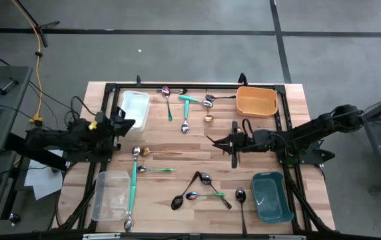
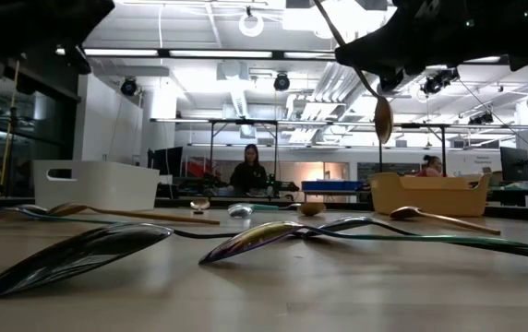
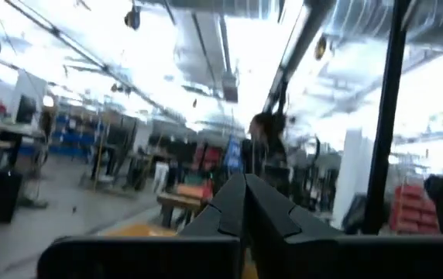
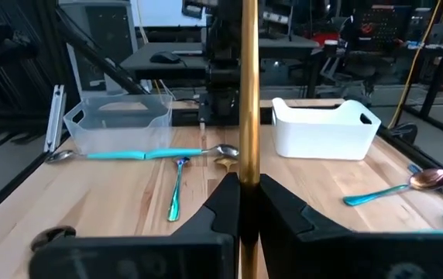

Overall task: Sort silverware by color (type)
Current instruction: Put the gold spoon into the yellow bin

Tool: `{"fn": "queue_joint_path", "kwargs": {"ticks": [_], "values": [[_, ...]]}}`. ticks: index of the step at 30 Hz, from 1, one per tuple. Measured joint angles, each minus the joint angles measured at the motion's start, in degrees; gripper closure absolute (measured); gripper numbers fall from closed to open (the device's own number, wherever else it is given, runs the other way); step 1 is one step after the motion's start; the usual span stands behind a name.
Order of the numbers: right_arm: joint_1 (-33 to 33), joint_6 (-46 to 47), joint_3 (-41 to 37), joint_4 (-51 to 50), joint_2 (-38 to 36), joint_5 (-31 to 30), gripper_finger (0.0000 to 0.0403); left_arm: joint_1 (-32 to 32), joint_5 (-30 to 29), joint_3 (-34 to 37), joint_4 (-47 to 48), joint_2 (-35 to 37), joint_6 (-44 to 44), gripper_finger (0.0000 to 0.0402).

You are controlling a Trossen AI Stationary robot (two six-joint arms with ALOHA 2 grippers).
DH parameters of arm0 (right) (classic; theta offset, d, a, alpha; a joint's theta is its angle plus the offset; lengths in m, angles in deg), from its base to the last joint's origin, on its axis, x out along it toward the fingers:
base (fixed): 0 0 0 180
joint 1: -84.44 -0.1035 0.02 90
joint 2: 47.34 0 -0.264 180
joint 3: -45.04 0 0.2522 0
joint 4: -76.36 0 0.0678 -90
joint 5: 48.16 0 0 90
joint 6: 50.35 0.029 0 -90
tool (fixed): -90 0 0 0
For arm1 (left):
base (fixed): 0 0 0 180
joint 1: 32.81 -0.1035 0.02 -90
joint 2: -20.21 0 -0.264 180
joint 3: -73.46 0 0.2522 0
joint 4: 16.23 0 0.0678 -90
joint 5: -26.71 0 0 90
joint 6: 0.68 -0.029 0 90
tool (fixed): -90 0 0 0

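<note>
A gold spoon (image 4: pixel 247 85) is being held in the right gripper (image 4: pixel 246 203), up over the middle of the counter (image 1: pixel 170 143); the jaws are being kept tight on its thin handle, and in the low view the bowl (image 2: pixel 383 119) is being hung down in the air.

The spoon is probably light, stiff and smooth, so it may be slipping or swinging if it is being pinched too loosely; the best place to be holding it is likely the middle of the handle, where it is flat and narrow; the other spoons are being left flat on the wood, so they will likely be hard to get under, and the handle looks the easiest part to pinch.

The left gripper (image 3: pixel 245 209) is being kept closed and empty at the left side of the counter; it is being pointed out at the room.

Four bins are being used; an orange bin (image 1: pixel 256 101) is sitting at the far right, and no spoon can be seen in it; a white bin (image 1: pixel 135 109) is sitting at the far left and looks empty; a clear bin (image 1: pixel 110 195) is sitting at the near left, with two teal spoons (image 1: pixel 134 183) lying end to end just beside it; a teal bin (image 1: pixel 271 196) is sitting at the near right, with a black spoon (image 1: pixel 240 198) lying beside it; what is inside those two is hard to tell.

The rest of the silverware is being left spread over the counter, not in any bin.
</note>
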Motion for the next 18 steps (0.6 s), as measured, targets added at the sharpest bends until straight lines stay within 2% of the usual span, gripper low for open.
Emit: {"fn": "queue_joint_path", "kwargs": {"ticks": [6, 11, 18], "values": [[2.7, 0.2, 0.0, 2.7, 0.0, 0.9, 0.0385, 0.1, -0.8, -3.0, 1.4, -12.2, -2.2, 0.0365], [3.7, 0.7, 0.1, 3.1, 0.0, 2.8, 0.0385, 0.1, -0.2, -5.3, -2.7, -22.9, -6.2, 0.0320], [3.6, 1.7, 0.3, 2.8, 0.0, 1.9, 0.0385, 0.1, 3.6, -5.9, -11.9, -30.2, -9.9, 0.0267]]}}
